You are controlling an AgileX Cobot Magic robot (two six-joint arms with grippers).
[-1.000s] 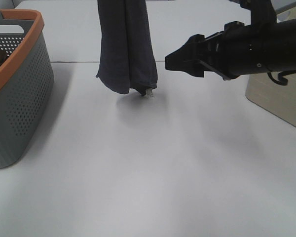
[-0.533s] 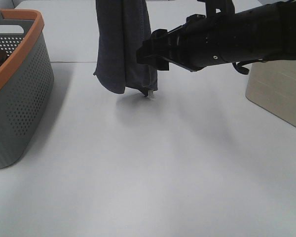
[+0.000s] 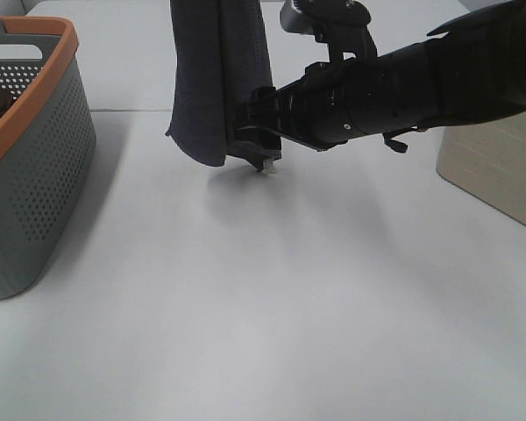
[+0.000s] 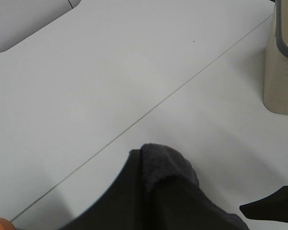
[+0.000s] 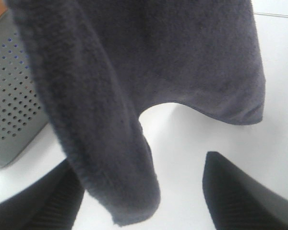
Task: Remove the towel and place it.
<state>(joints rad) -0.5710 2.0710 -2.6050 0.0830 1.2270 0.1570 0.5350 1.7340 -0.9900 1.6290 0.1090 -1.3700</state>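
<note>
Since 1 second earlier, the right pincer [image 3: 252, 132] had been brought across to the towel [image 3: 219, 79], from well apart to its lower edge. Its 2 fingers [image 5: 240, 196] were spread, unclenched, with 1 hanging fold seen between them. The towel was held aloft, its top bunched in the clenched left pincer [image 4: 144, 191], its pale tag [image 3: 266, 165] hung close to the desk [image 3: 245, 307]. 1 grey basket [image 3: 35, 167] was set at the left.
</note>
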